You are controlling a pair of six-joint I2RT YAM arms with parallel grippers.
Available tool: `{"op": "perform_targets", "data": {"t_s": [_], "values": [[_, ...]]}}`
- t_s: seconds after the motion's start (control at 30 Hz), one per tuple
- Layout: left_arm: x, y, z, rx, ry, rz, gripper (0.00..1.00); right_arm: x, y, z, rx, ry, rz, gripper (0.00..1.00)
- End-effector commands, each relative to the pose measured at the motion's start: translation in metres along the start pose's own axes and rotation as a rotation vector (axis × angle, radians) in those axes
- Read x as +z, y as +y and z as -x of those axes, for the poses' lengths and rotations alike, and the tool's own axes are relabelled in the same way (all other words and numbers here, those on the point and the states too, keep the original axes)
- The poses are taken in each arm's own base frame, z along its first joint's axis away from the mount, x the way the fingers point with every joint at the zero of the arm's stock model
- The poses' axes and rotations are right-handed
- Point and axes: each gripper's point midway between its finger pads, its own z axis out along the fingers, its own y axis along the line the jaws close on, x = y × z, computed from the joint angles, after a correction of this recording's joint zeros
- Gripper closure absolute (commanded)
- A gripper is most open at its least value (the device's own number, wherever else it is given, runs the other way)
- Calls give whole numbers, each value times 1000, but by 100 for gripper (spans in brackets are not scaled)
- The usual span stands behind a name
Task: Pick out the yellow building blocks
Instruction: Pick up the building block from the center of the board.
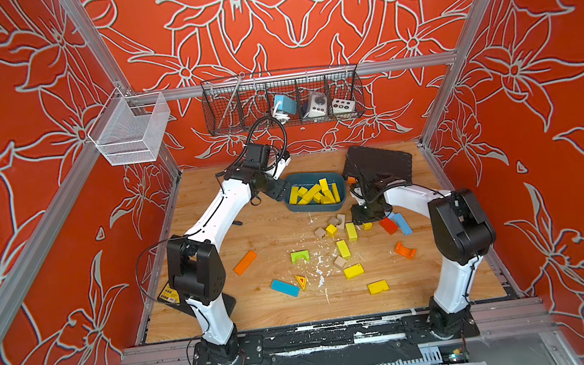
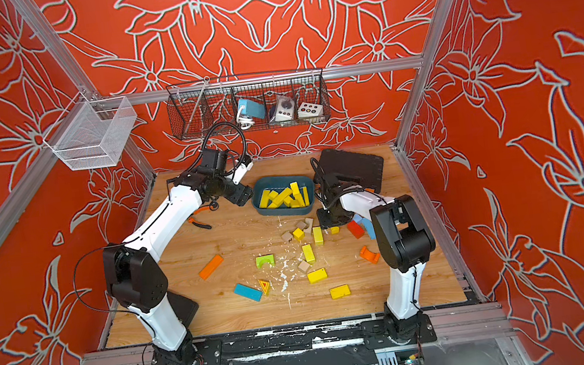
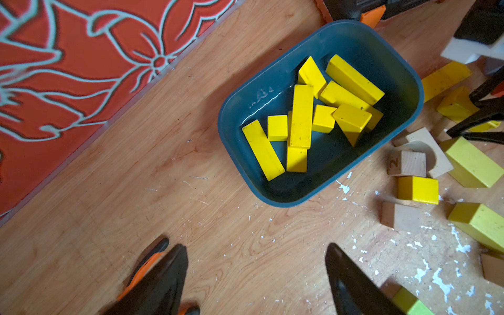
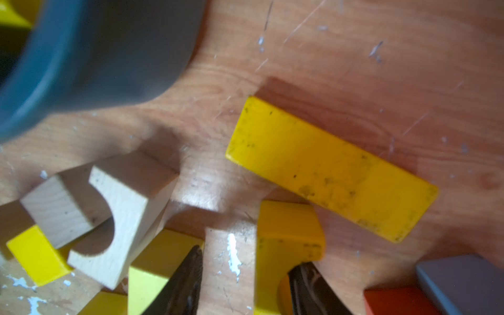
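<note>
Several yellow building blocks (image 1: 312,192) (image 3: 300,114) lie in the dark blue bin (image 1: 316,209) (image 3: 300,196). More lie loose on the table: a cube (image 1: 331,229), bars (image 1: 351,231) (image 1: 343,248) (image 1: 353,271) (image 1: 378,287) and a red-edged triangle (image 1: 301,281). My right gripper (image 1: 363,216) (image 4: 248,275) is low over the cluster beside the bin, open, with a yellow arch block (image 4: 286,231) between its fingers; one finger sits at the arch's hollow, the other stands apart. A flat yellow bar (image 4: 327,169) lies just beyond. My left gripper (image 1: 276,193) (image 3: 256,259) hovers open and empty left of the bin.
Tan blocks (image 1: 337,220) (image 4: 131,196) mix with the yellow cluster. A lime-green arch (image 1: 300,256), orange bar (image 1: 245,262), blue bar (image 1: 285,287), red block (image 1: 388,225), light blue block (image 1: 402,223) and orange arch (image 1: 405,250) lie around. A black lid (image 1: 379,165) sits back right.
</note>
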Motion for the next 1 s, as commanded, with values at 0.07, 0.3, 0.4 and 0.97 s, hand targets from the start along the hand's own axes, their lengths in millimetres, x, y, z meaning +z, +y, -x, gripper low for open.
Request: {"op": "perform_targets", "data": {"t_s": [0.07,0.3,0.4,0.97], "values": [[-23,-5,5,2,-39,-20,20,2,-11,-12,9,32,-95,54],[-42,-19,-6,31,-34,-63,20,4,-21,-13,34,47,-155,69],[-49,-27,-14,50,-17,-94,20,6,-22,-14,37,55,-161,74],[-80,-96,-95,164,80,-346,20,-22,-11,-14,40,-1,-105,91]]}}
